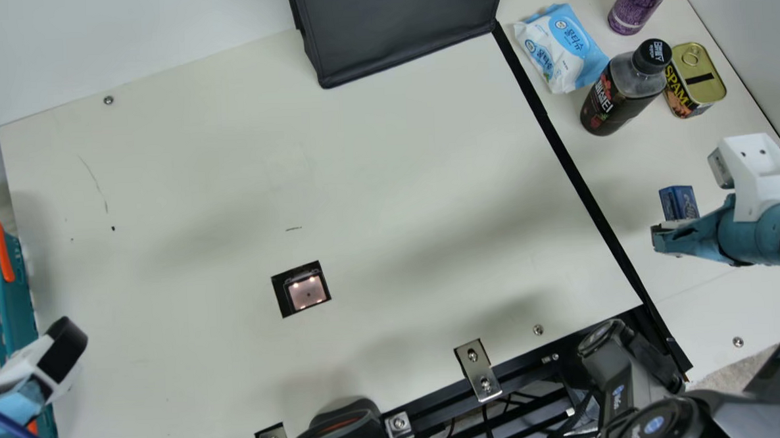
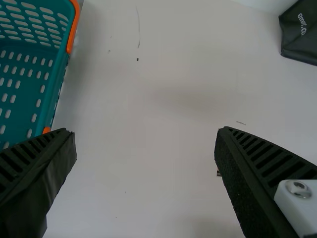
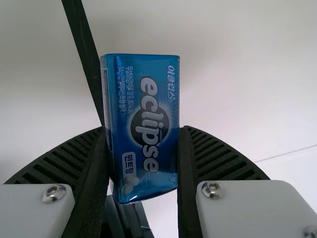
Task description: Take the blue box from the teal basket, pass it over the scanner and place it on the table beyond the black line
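Observation:
In the main view my right gripper [image 1: 672, 234] is at the right, beyond the black line [image 1: 576, 178], with the blue box [image 1: 679, 202] at its fingertips. The right wrist view shows the blue box [image 3: 143, 124] clasped between both fingers of my right gripper [image 3: 143, 158]. At the left edge of the main view is my left gripper [image 1: 9, 387], over the teal basket [image 1: 21, 294]. Its fingers stand wide apart in the left wrist view, where the left gripper [image 2: 146, 144] has nothing between them, beside the teal basket [image 2: 59, 74]. The scanner window [image 1: 307, 292] lies in the table.
Beyond the line stand a dark bottle [image 1: 621, 94], a wipes pack [image 1: 561, 47], a yellow-lidded can [image 1: 694, 77] and a purple can [image 1: 644, 0]. A black bag [image 1: 401, 31] is at the back. Metal brackets [image 1: 479, 370] and a black device [image 1: 340, 432] line the near edge.

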Motion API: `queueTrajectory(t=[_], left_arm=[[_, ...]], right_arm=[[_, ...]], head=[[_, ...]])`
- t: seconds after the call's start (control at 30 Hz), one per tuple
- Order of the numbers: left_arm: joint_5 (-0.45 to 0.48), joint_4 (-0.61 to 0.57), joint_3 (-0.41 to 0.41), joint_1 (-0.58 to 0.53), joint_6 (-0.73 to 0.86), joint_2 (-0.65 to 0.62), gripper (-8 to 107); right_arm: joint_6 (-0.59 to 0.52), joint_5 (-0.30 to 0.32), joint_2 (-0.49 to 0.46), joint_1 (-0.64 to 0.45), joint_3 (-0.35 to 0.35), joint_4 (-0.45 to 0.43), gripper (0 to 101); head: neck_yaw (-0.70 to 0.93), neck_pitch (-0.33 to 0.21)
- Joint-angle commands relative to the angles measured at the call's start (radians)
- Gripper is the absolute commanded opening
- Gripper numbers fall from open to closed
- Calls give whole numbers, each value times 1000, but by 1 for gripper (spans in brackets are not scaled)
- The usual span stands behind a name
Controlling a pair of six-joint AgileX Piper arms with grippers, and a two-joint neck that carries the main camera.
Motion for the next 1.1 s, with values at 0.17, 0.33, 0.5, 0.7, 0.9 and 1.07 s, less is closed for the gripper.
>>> queueTrajectory(t=[0.17,0.33,0.5,0.7,0.9,1.07], left_arm=[[0,0,0,0,0,0,90],[0,0,0,0,0,0,90],[0,0,0,0,0,0,90],[0,0,0,0,0,0,90],[0,0,0,0,0,0,90],[0,0,0,0,0,0,90]], right_arm=[[47,-104,37,112,14,-49,0],[89,-185,64,188,40,-85,0],[140,-279,88,260,73,-127,0],[209,-401,124,331,116,-182,0],[279,-507,164,378,147,-235,0],[331,-566,197,401,163,-270,0]], head=[[-2,-29],[-2,-29],[-2,-29],[-2,-29],[-2,-29],[-2,-29]])
